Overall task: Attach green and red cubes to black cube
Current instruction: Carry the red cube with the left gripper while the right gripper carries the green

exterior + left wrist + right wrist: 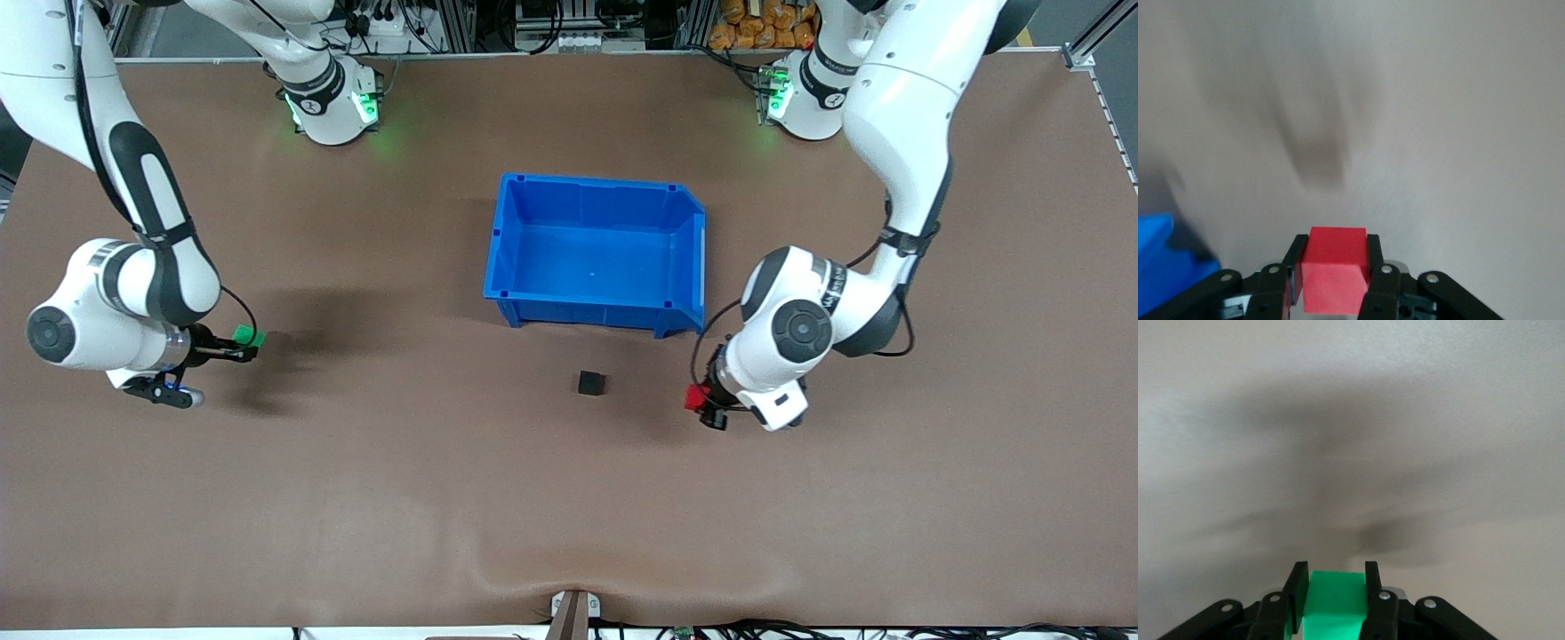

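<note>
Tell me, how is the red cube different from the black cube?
The red cube is bright red; the black cube is dull black. The red cube is gripped by the left gripper; the black cube sits free on the table, near the blue bin. Both look equally small.

Two white arms, rounded glossy shells, black joint bands and black inlay panels. Round dark-grey caps on elbow joints. Bases along frame top glow green from status lights. Thin black cables loop alongside forearms, strapped on by black bands. Left gripper [1335,267] and right gripper [1335,590]: black fingers [1375,263], silver screw heads on black linkages.
</note>
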You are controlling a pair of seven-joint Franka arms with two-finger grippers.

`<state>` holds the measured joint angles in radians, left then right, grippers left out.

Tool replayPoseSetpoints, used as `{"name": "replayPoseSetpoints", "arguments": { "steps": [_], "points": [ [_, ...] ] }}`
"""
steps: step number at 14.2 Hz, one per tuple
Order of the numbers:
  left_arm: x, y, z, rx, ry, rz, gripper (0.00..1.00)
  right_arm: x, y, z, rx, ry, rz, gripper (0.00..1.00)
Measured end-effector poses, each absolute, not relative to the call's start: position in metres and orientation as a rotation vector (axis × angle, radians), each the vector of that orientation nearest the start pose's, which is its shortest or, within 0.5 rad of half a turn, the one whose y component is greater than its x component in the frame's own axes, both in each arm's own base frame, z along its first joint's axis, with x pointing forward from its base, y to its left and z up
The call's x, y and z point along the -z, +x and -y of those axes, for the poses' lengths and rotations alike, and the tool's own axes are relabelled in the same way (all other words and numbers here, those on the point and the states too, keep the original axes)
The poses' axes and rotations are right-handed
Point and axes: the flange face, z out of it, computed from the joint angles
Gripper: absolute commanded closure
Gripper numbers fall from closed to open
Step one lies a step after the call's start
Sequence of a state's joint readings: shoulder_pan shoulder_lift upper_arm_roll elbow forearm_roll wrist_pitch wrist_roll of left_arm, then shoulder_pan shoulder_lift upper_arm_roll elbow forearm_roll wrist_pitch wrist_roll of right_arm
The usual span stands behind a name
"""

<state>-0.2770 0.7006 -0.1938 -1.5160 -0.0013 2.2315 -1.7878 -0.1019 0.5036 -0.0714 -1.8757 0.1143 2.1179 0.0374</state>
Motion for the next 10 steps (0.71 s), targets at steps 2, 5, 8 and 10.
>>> {"name": "replayPoseSetpoints", "arguments": {
  "steps": [2, 5, 8, 10],
  "points": [
    [-0.249, 0.642, 0.324, -0.237, -2.471, 2.038, 1.00, -0.236, 0.607, 0.095, -0.395, -2.992, -0.502, 1.00],
    [-0.239, 0.642, 0.354, -0.259, -2.417, 2.095, 1.00, -0.242, 0.614, 0.082, -0.394, -2.973, -0.664, 1.00],
    [-0.227, 0.640, 0.377, -0.270, -2.388, 2.123, 1.00, -0.247, 0.622, 0.053, -0.386, -2.949, -0.858, 1.00],
    [-0.217, 0.635, 0.386, -0.279, -2.364, 2.132, 1.00, -0.254, 0.628, 0.027, -0.370, -2.927, -0.984, 1.00]
  ]
}}
